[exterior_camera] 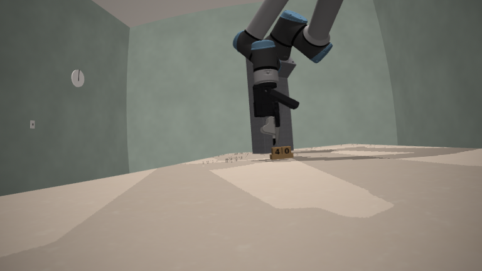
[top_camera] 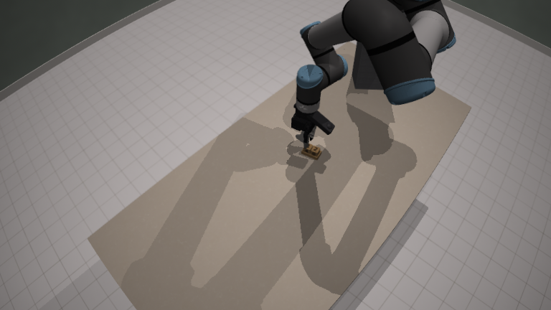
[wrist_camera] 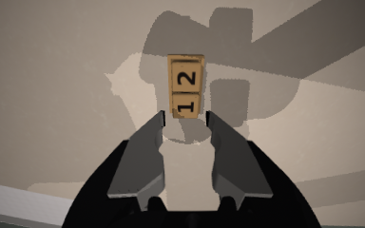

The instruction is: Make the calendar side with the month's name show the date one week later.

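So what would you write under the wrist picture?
Open gripper poised above the calendar cubes, tops reading 1 and 2.

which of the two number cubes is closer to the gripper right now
The cube with 1 on top. In the wrist view it sits just beyond the open gripper, while the cube with 2 on top lies behind it in the tray.

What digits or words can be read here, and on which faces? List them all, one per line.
"1": top face of the near cube, wrist view.
"2": top face of the far cube.
"4" and "0": cube side faces, exterior view.
Month name: not readable in any view.
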Controlling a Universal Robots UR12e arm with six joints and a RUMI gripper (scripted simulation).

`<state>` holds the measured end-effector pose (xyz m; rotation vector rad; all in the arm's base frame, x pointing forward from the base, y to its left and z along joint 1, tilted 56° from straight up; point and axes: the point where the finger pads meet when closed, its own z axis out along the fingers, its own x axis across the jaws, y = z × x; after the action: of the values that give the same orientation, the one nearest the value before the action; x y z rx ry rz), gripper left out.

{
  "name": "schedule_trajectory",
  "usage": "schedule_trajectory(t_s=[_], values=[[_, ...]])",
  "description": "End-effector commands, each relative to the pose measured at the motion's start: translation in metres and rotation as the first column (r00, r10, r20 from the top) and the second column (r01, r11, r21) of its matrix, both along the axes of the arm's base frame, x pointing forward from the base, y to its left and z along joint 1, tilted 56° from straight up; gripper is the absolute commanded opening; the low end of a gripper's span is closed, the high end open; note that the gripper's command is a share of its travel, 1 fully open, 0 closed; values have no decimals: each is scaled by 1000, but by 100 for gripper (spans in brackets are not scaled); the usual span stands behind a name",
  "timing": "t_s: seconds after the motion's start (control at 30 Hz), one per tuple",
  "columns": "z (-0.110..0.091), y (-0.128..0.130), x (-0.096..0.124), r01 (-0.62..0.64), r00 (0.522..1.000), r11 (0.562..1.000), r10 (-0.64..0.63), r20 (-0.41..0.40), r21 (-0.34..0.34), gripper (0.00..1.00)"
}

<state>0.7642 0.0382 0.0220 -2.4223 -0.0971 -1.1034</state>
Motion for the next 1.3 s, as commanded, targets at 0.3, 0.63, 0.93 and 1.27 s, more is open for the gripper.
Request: schedule_trajectory(t_s=[0.3, 0.63, 0.93, 1.27], values=[[-7, 5, 8, 0, 1000, 1000, 0, 0, 0, 29], [-14, 11, 17, 0, 1000, 1000, 0, 0, 0, 29], [-16, 13, 20, 0, 1000, 1000, 0, 0, 0, 29], [-16, 13, 20, 0, 1000, 1000, 0, 0, 0, 29]])
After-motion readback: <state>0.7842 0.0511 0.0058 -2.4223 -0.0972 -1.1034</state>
